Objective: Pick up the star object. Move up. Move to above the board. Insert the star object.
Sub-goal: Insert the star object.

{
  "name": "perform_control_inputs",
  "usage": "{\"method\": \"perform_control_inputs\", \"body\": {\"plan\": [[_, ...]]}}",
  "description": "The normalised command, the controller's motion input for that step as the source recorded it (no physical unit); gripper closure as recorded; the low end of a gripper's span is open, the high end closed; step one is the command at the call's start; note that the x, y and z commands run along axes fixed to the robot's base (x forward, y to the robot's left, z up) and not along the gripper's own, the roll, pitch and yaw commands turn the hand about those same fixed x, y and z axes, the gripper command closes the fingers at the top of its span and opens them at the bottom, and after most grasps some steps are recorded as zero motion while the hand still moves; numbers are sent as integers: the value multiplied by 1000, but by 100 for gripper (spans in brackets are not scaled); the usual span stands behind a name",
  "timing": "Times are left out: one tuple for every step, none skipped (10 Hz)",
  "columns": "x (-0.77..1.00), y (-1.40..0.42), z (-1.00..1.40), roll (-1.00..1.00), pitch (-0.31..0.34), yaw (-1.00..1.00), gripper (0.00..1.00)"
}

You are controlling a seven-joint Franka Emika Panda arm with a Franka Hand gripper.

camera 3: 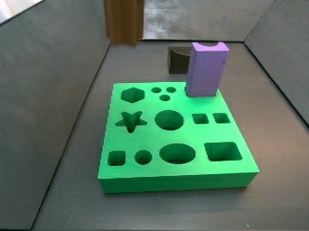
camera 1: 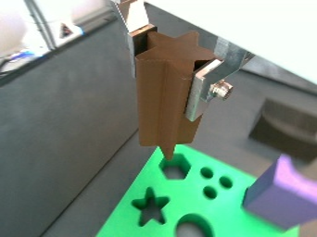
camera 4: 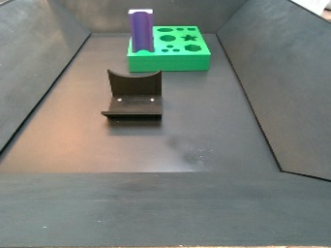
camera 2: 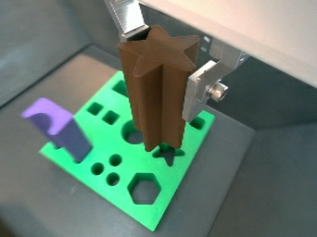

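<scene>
My gripper (camera 1: 171,65) is shut on the star object (camera 1: 161,102), a tall brown post with star-profile sides, gripped near its top end and hanging upright; both show in both wrist views, the gripper (camera 2: 165,60) and the post (camera 2: 155,102). The post is in the air above the green board (camera 1: 133,196), its lower end over the area of the star hole (camera 1: 151,208) and the hexagon hole (camera 1: 176,168). In a side view only the post (camera 3: 123,20) shows, high over the board's (camera 3: 175,183) far edge, with the gripper out of frame. The star hole (camera 3: 132,120) is empty.
A purple block (camera 3: 208,70) with a notched top stands on a corner of the board (camera 4: 181,61), and shows in a wrist view (camera 2: 59,130). The dark fixture (camera 4: 132,95) stands on the floor beside the board. Grey sloping walls enclose the floor.
</scene>
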Motion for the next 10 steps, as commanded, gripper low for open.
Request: {"method": "perform_control_inputs", "body": {"plan": [[-157,-257,-577,0,-3,-749,100],[-94,-291,-514,0,-27,-760,100],[-14,-331,-443,0,-67,-734,100],[71,-377,-526,104,-3,-626,100],[80,-323,-469,103,0,-746,100],[9,-229,-451,51,0,-903,100],[71,-26,-186,0,-23,-823,100],[0,0,0,0,-20,9,100],[20,51,-83,-49,0,-74,100],[26,0,-391,10,0,-283,100]]}}
